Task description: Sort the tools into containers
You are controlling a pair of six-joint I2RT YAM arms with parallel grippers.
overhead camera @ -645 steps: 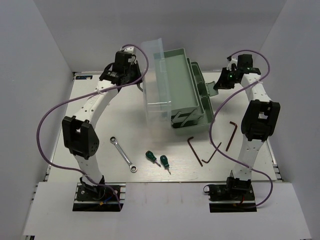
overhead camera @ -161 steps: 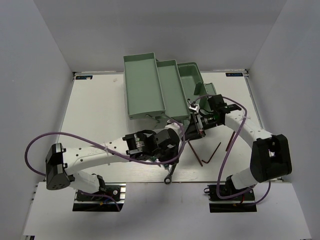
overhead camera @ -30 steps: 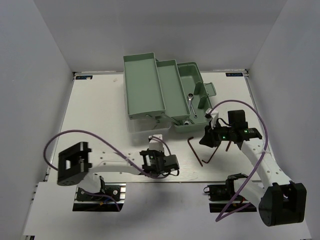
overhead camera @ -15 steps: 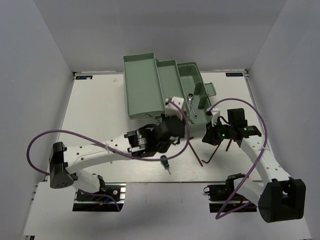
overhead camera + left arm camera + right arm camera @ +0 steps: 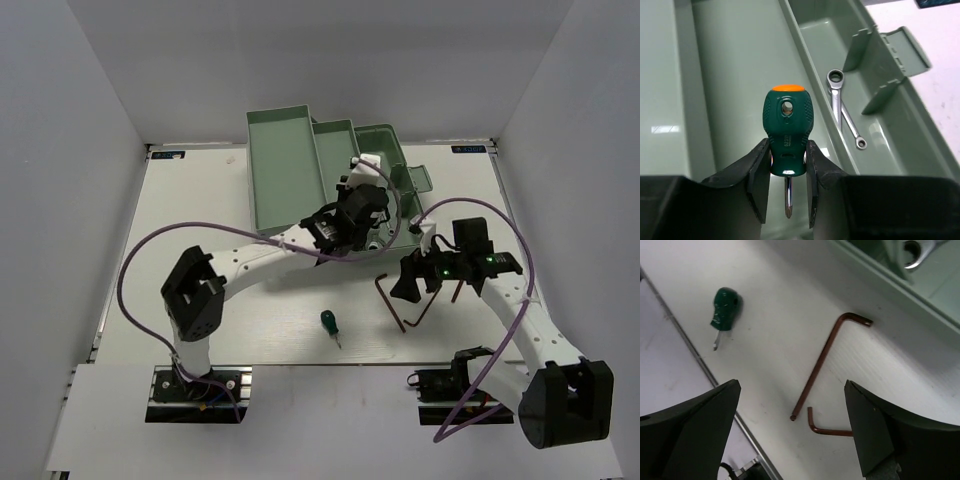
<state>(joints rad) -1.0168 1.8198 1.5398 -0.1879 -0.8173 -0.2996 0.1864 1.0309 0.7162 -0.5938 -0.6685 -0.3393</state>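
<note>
On the bench (image 5: 180, 250) the mint toolbox (image 5: 285, 170) stands open, and the left arm stretches far across to it, so a sweep back could clip the right arm working close by. The left gripper (image 5: 787, 165) clamps a green screwdriver (image 5: 787, 115) by the handle, blade down, over the middle tray near the wall shared with the compartment holding a silver wrench (image 5: 842, 107). Let go too near that wall, it may strike the rim and tumble in with the wrench. The right gripper (image 5: 790, 390) hangs spread wide above the hex keys (image 5: 822, 360). They lie flat and near each other, so a grasp could slip or catch both. The other screwdriver (image 5: 724, 310) lies apart on the bench, and could roll if nudged
</note>
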